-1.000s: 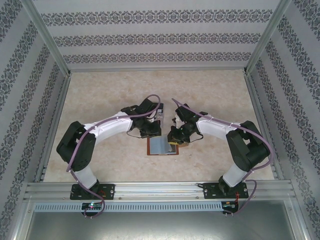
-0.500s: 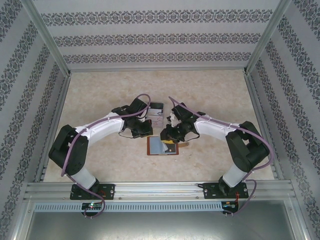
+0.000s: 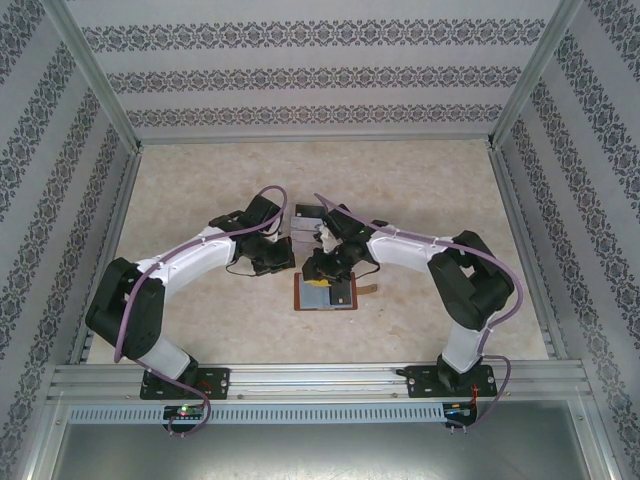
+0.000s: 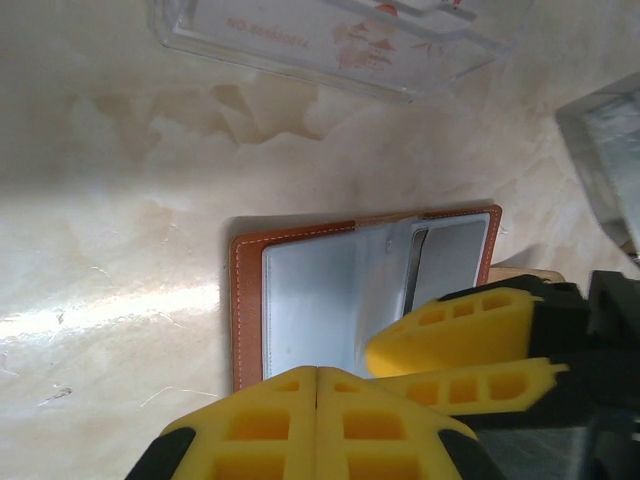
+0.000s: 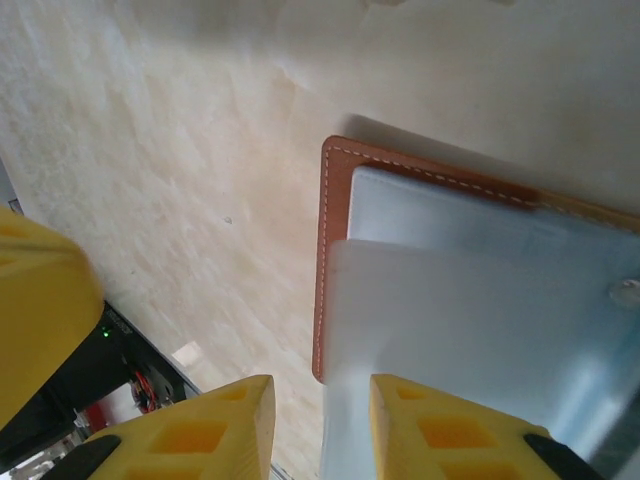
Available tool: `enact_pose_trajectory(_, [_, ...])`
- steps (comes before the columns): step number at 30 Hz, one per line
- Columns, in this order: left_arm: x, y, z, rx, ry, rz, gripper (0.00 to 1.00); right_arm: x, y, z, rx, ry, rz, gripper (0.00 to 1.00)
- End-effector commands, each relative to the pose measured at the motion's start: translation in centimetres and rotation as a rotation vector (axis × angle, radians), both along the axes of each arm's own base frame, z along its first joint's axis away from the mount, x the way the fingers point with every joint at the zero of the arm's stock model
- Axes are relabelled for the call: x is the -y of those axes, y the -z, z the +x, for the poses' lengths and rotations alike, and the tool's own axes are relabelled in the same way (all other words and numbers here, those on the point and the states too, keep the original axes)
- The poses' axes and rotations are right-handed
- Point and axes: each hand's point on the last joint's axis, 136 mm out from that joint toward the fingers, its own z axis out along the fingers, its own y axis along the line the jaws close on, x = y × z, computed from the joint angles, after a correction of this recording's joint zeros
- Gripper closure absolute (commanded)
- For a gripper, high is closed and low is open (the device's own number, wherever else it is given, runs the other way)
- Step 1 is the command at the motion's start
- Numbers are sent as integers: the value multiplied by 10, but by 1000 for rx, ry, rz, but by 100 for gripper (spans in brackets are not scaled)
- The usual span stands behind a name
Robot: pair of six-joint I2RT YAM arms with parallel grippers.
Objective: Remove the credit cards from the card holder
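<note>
The card holder (image 3: 327,294) lies open on the table, brown leather with a grey-blue inside (image 4: 330,300). A clear plastic sleeve (image 5: 470,340) lies over its inside, with its near edge reaching in between the fingers of my right gripper (image 5: 322,395). That gripper is open, with a gap between the sleeve and its left finger. It hovers over the holder's far edge (image 3: 320,270), and its yellow fingers (image 4: 450,335) cover the holder's left part. My left gripper (image 4: 317,372) is shut and empty, just left of the holder (image 3: 272,262).
A clear ridged plastic rack (image 3: 306,216) stands just beyond the holder, between the two wrists (image 4: 330,30). The holder's small snap tab (image 3: 370,290) sticks out to the right. Metal rails and patterned walls border the table.
My left arm drew back to the left, off the card holder. My right gripper moved left over the holder and its jaws opened wider.
</note>
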Motion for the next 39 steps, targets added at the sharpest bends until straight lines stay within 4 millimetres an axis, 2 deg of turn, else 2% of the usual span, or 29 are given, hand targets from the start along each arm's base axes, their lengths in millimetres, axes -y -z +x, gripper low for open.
enact_pose_trajectory(1, [-10,-4,-5,1,3,13,100,-11,3,2,-12,-10,4,69])
enact_pose_trajectory(12, [-8,-5,-6,-4,3,-6,100,-25,27,4,-33,-32,8,69])
enact_pose_trajectory(20, [-7,-3,-8,-14,-2,-22,100,-23,55,-4,-70,-29,1,69])
enact_pose_trajectory(23, [-5,-1,-10,-22,3,-29,100,-21,58,-6,-76,-31,-1,69])
enact_pose_trajectory(25, [-4,-2,-9,-24,4,-35,100,-22,52,-4,-61,-32,9,69])
enact_pose_trajectory(30, [6,-3,-9,-23,17,-54,100,-22,13,10,18,-17,58,69])
enact_pose_trajectory(35, [23,-2,-7,-27,27,-95,100,-7,-12,18,53,20,79,69])
enact_pose_trajectory(39, [39,-2,-4,-25,43,-118,100,10,-21,19,64,45,72,69])
